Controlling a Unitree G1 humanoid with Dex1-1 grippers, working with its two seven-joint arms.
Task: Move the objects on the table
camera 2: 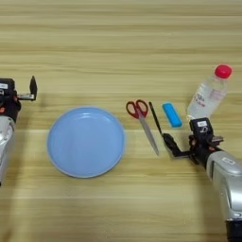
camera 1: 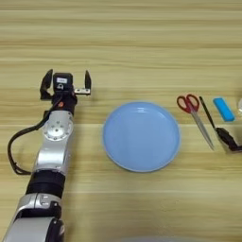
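Observation:
Red-handled scissors (camera 2: 140,116) lie right of the plate with the blades pointing toward me. A small bright-blue block (camera 2: 172,115) lies just right of them. Further right, a clear bottle (camera 2: 208,94) with a red cap stands upright. My right gripper (camera 2: 176,128) is at the table's right, just below the block and bottle. It is open, with one black finger near the lower end of a thin black stick lying between the scissors and the block, and it holds nothing. My left gripper (camera 1: 66,81) rests open and empty at the far left, apart from all objects.
A large round light-blue plate (camera 1: 141,136) sits in the middle of the wooden table (camera 1: 142,38), between the two arms. A black cable loops beside my left forearm (camera 1: 53,156).

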